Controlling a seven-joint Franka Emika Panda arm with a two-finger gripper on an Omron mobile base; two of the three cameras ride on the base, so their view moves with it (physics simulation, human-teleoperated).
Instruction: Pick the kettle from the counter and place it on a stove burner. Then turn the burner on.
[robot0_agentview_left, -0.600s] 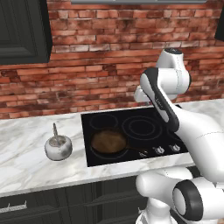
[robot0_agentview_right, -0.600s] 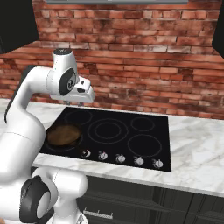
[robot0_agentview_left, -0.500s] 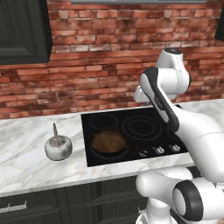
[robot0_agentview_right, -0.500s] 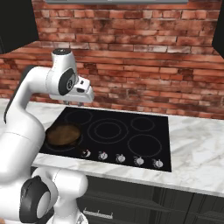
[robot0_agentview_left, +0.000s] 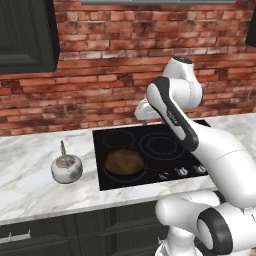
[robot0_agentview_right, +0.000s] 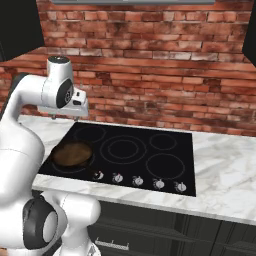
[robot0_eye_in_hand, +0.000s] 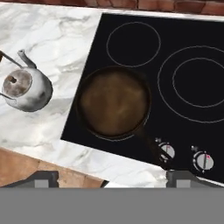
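The kettle (robot0_agentview_left: 66, 168) sat on your marble counter (robot0_agentview_left: 30, 185), left of the black stove (robot0_agentview_right: 130, 152) holding a pan (robot0_eye_in_hand: 113, 101). Your gripper (robot0_eye_in_hand: 111, 178) was spread wide above.

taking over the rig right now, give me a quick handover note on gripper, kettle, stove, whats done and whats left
Gripper: high above the cooktop, holding nothing; its tips stand wide apart in the hand view, so it is open.
Kettle: on the counter, left of the cooktop, upright, untouched.
Frying pan: sits on the front left burner; the other burners are free.
Knobs: in a row along the cooktop's front edge.
Done: nothing yet.
Left: reach left, grasp the kettle, set it on a free burner, then turn that burner's knob.
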